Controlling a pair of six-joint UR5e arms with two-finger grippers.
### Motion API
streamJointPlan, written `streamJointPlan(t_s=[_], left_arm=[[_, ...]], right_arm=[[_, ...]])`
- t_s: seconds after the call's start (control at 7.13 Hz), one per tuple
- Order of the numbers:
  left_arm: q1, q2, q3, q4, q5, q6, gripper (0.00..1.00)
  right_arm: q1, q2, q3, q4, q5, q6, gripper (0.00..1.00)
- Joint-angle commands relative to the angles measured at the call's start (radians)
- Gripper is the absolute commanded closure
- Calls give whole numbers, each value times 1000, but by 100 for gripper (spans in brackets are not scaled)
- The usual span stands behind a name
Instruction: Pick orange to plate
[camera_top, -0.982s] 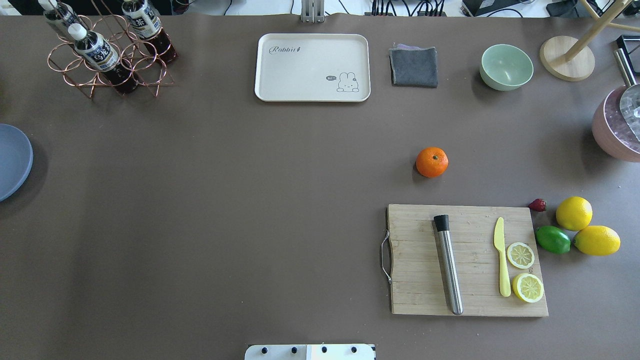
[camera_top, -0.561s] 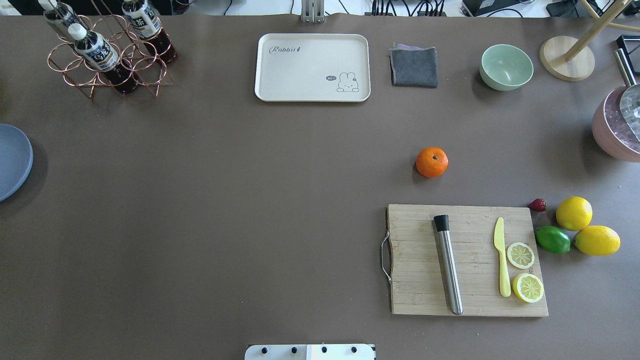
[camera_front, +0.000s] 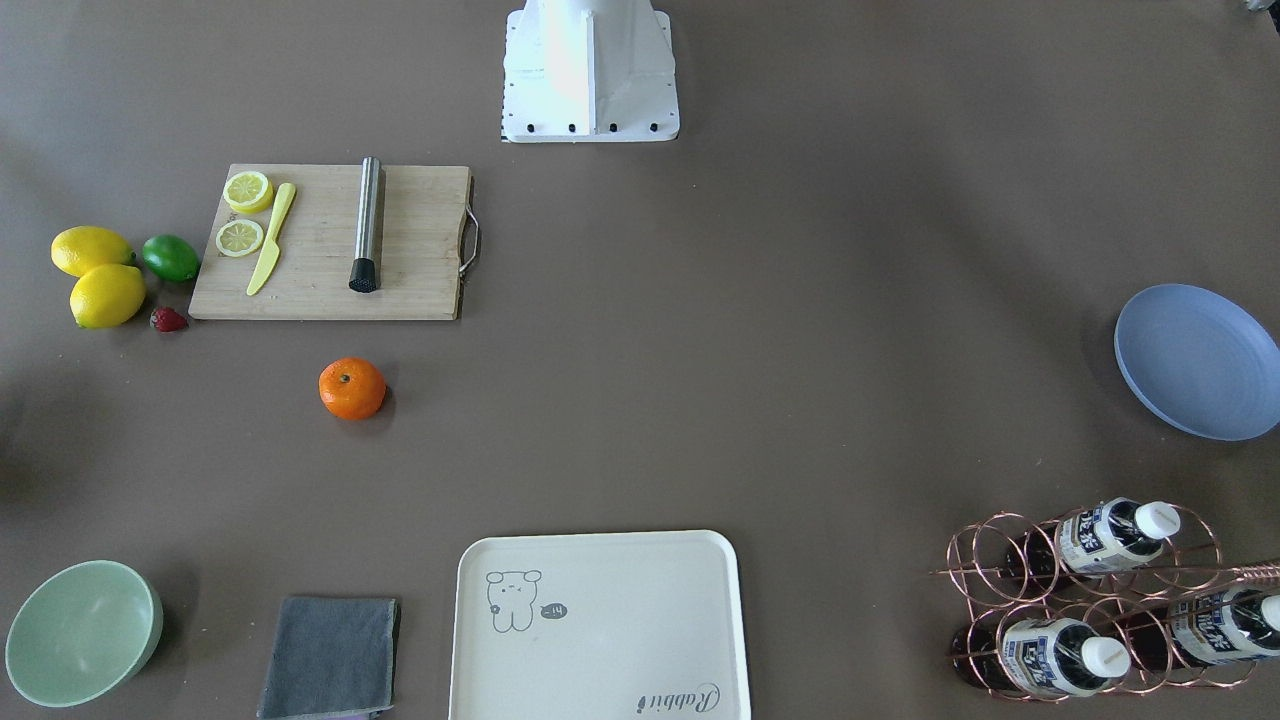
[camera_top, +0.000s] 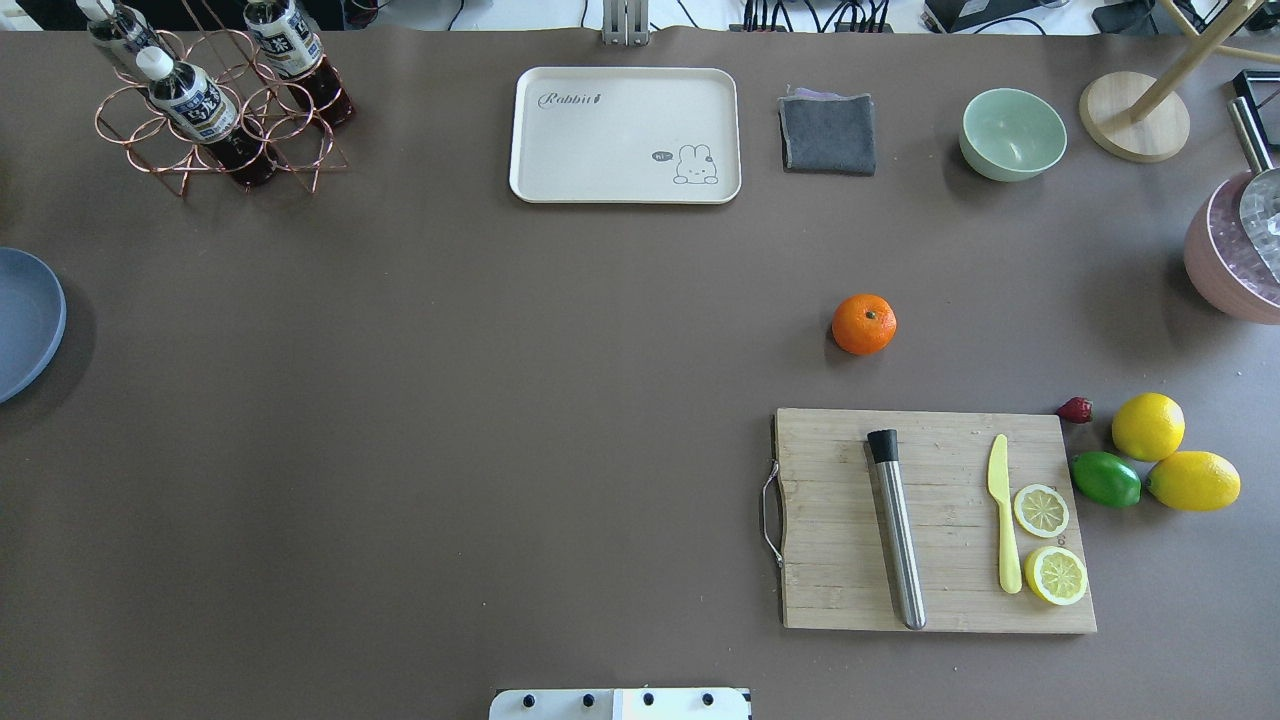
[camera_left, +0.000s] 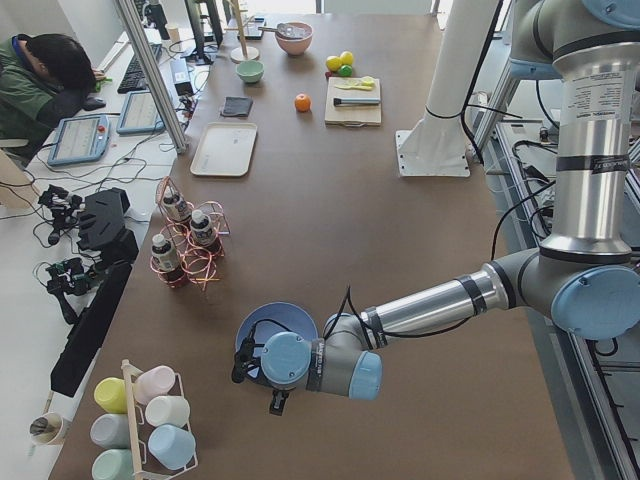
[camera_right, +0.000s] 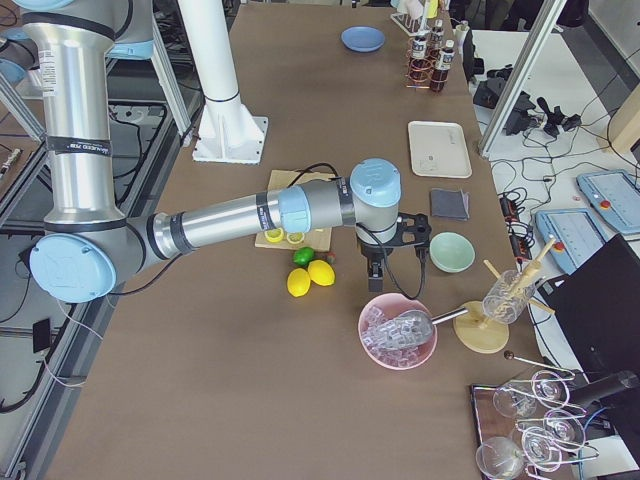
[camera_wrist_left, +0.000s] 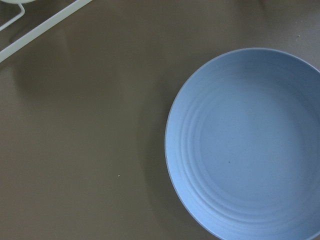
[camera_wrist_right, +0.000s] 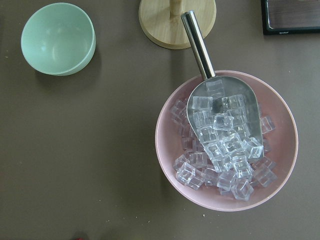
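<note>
The orange (camera_top: 864, 323) sits alone on the brown table, just beyond the cutting board, and it also shows in the front view (camera_front: 352, 388) and far off in the left side view (camera_left: 302, 102). The light-blue plate (camera_top: 25, 320) lies empty at the table's left end (camera_front: 1200, 362); the left wrist view looks straight down on it (camera_wrist_left: 250, 145). My left gripper (camera_left: 252, 365) hangs over the plate's near rim (camera_left: 285, 318), and I cannot tell whether it is open or shut. My right gripper (camera_right: 378, 262) hovers near the pink ice bowl, far from the orange; it is open.
A wooden cutting board (camera_top: 935, 520) holds a steel muddler, a yellow knife and lemon slices. Two lemons, a lime (camera_top: 1105, 479) and a strawberry lie to its right. A cream tray (camera_top: 625, 135), grey cloth, mint bowl (camera_top: 1012, 133), pink ice bowl (camera_wrist_right: 225, 145) and bottle rack (camera_top: 215, 100) line the far side.
</note>
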Motion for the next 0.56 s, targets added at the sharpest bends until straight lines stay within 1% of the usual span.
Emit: streamJointPlan(t_s=[0.0, 0.42], left_arm=[[25, -60, 83, 1, -17, -19, 2], [88, -89, 84, 1, -16, -74, 2]], right_arm=[[-4, 1, 11, 0, 0, 13, 0], [-10, -1, 9, 0, 0, 13, 0]])
